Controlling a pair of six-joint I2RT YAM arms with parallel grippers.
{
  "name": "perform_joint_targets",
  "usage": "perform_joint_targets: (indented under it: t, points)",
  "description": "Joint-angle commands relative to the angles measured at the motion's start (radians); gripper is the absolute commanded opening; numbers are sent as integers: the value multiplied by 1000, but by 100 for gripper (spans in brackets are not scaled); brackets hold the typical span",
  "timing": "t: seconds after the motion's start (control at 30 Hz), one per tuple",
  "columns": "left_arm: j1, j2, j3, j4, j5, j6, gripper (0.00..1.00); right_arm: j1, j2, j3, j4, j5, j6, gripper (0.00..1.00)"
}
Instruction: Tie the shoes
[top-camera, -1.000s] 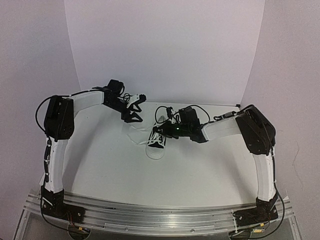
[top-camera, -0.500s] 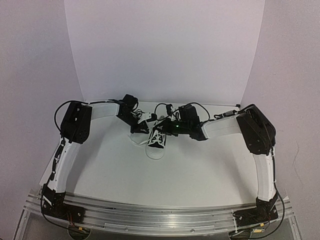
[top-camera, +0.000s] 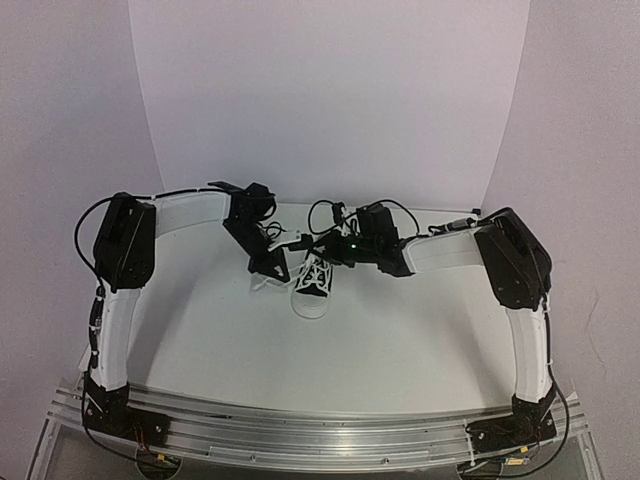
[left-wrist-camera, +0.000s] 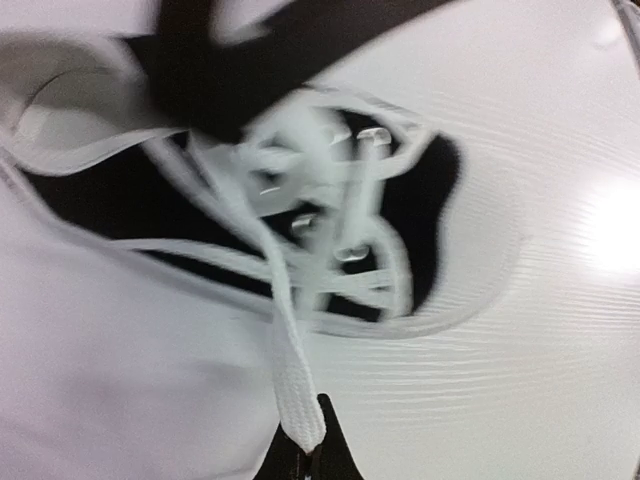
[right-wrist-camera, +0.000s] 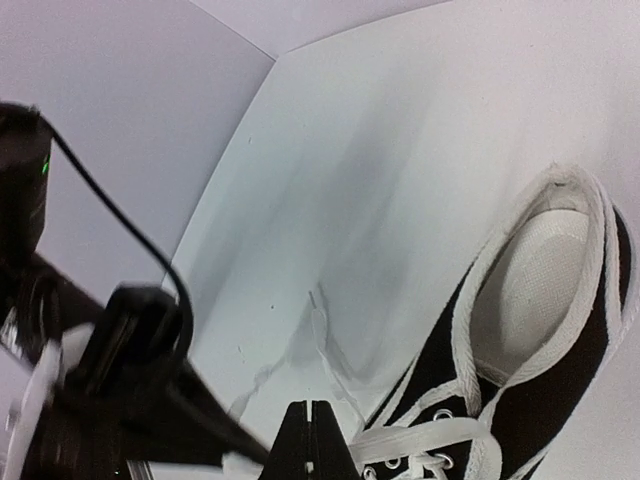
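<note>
The shoe (top-camera: 313, 285) is a small black canvas sneaker with a white toe cap, standing mid-table with its toe toward the arms. Seen close in the left wrist view, the shoe (left-wrist-camera: 420, 200) shows crossed white laces, blurred. My left gripper (top-camera: 270, 268) sits just left of it. In its wrist view the left gripper (left-wrist-camera: 310, 452) is shut on the end of a white lace (left-wrist-camera: 292, 380) that runs up to the eyelets. My right gripper (top-camera: 336, 246) hovers over the shoe's heel end. In its wrist view the right gripper (right-wrist-camera: 312, 432) is shut. A flat lace (right-wrist-camera: 420, 440) starts right beside its tips; whether it is pinched does not show.
White walls (top-camera: 330, 100) close off the back and sides of the table. A thin lace end (right-wrist-camera: 322, 335) lies loose on the table left of the shoe (right-wrist-camera: 540, 330). The left arm's black wrist and cable (right-wrist-camera: 110, 370) fill the left of the right wrist view.
My left gripper swung in from the back left to the shoe, shut on a lace end, and has drawn back slightly toward the near left. The right arm has barely moved.
</note>
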Motion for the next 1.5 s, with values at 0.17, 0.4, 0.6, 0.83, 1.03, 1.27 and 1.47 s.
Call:
perform_joint_targets:
  t: [0.17,0.4,0.6,0.83,1.03,1.27,1.47]
  points:
    - [-106,-6,-34,-121,212,-162,0,5,-8,28,15,-22,17,0]
    - [-105,-8,-59,125,167,-310,45,6,0,32,14,-28,25,0]
    - [-72,-102,-89,152,76,-265,64,6,-16,14,13,-30,35,0]
    - [-51,-116,75,-2,136,-172,71,8,-14,25,12,-25,46,0]
    - [45,-76,78,297,221,-536,63,16,-11,30,14,-16,54,0]
    - [18,-28,-41,522,176,-627,52,19,-5,45,14,20,96,0]
    - [17,-6,-33,540,210,-651,51,26,-4,49,12,55,124,0]
